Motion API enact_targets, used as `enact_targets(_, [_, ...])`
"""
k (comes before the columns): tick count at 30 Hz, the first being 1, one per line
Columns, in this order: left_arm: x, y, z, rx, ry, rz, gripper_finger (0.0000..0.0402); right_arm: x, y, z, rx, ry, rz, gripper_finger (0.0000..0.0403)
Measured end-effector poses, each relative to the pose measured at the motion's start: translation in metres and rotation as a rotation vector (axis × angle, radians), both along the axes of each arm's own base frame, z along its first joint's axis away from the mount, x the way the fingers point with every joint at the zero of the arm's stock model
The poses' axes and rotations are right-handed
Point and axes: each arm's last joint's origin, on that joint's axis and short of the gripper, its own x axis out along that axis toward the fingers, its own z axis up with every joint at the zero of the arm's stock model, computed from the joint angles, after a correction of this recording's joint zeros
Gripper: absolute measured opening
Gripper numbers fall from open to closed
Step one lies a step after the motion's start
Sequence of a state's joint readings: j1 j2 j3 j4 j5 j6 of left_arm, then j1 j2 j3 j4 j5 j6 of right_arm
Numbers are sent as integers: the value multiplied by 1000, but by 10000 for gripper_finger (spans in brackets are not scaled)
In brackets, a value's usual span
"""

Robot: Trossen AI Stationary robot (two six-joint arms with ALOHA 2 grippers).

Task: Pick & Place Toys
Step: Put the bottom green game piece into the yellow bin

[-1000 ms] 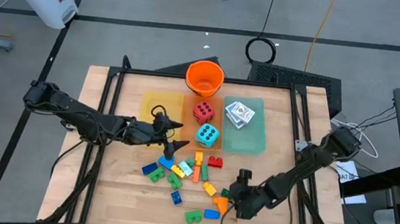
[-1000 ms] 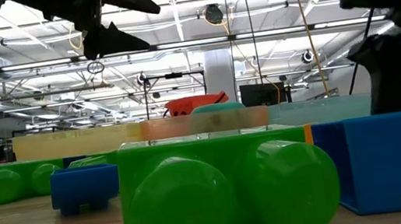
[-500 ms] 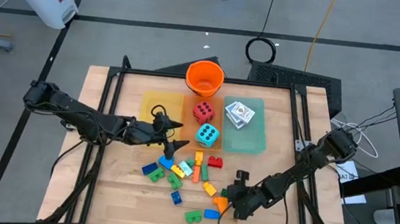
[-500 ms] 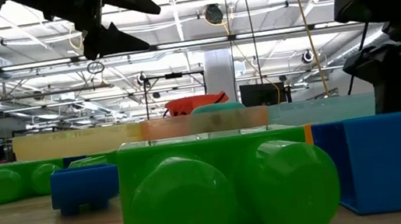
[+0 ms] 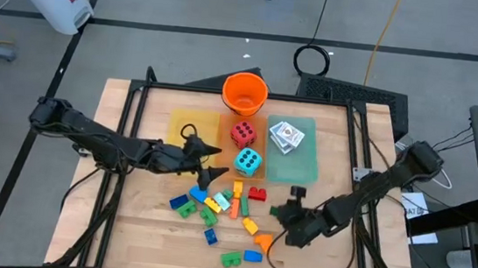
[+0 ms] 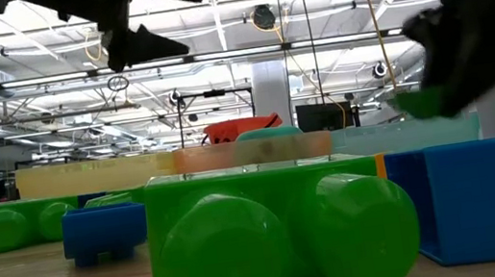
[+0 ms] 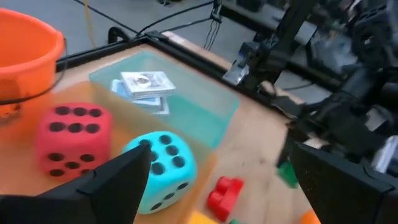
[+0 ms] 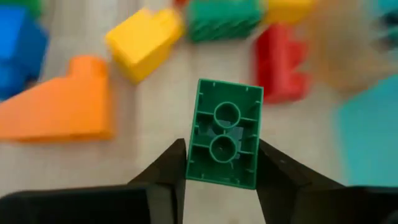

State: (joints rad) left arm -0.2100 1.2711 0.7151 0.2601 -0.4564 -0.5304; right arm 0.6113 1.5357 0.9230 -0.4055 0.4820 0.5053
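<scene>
Toys are scattered mid-table, and one green brick (image 8: pixel 224 133) sits pinched between the right gripper (image 8: pixel 222 163) fingers, lifted clear of the wood just right of the brick pile. Risk now: the hold is on the brick's two long sides only, low on its body, so a quick swing toward the trays could twist it loose and drop it back among the others. The left gripper (image 5: pixel 202 176) hovers with its jaws spread wide and empty beside the teal die (image 5: pixel 248 161), close enough that a careless descent might nudge it off the orange tray (image 5: pixel 225 141). Count: two foam dice, the red die (image 5: pixel 242 133) and the teal one, both on that orange tray; one small stack of white card packs (image 5: pixel 285 134) on the green tray (image 5: pixel 304 168); one yellow tray (image 5: pixel 189 120), one orange bucket (image 5: pixel 245 92). Loose bricks on the table number roughly sixteen; overlaps prevent an exact tally.
</scene>
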Motion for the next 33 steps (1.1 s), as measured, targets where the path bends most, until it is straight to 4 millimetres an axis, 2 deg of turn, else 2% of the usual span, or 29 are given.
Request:
enact_targets(4, [17,-5,-7,-63,-86,-63,386,2,-6,23,-165,-159,34,113])
enact_targets(11, [56,-15,-27,-148,-218,-185,388,19,-15,41,-520,-290,101,103])
enact_targets(18, [95,-15,-29,-137,-147,-201,388,38,-32,53,-595,-352,106,108])
enact_targets(23, [106,-7,-28,-151,-45,-163,378,43,-38,56,-616,-368,98,105])
enact_targets(27, [108,1,-27,-200,-35,-197,322,43,-39,56,-628,-365,104,110])
enact_targets(33, [110,9,-27,-228,-42,-216,182,44,-40,56,-610,-364,121,112])
